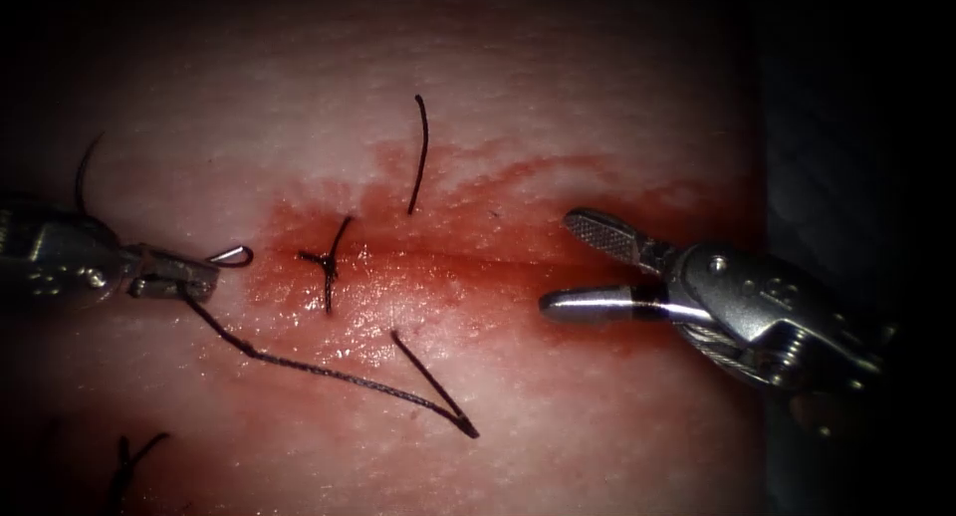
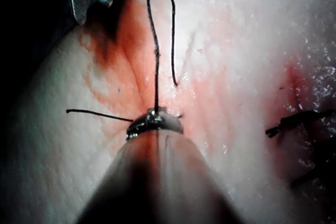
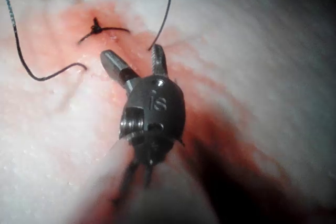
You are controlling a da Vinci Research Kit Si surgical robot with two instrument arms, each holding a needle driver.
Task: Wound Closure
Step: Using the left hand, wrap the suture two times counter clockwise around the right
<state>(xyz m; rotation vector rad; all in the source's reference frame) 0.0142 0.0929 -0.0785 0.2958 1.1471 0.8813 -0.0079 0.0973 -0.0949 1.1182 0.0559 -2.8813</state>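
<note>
Two grippers: left (image 1: 214,274) clamps needle (image 1: 232,256) left of cut (image 1: 478,260); right (image 1: 571,264) gapes, empty.

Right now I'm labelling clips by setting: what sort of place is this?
Probably a surgical-robot suturing practice bench: pale pork-belly tissue with a red-stained cut, one knotted dark stitch, and two steel needle drivers, the left tool shut on the curved needle, the right tool open, empty.

A dark strip (image 1: 856,98) is seen at the right edge; the middle is brightly lit, and the corners are shadowed.
</note>
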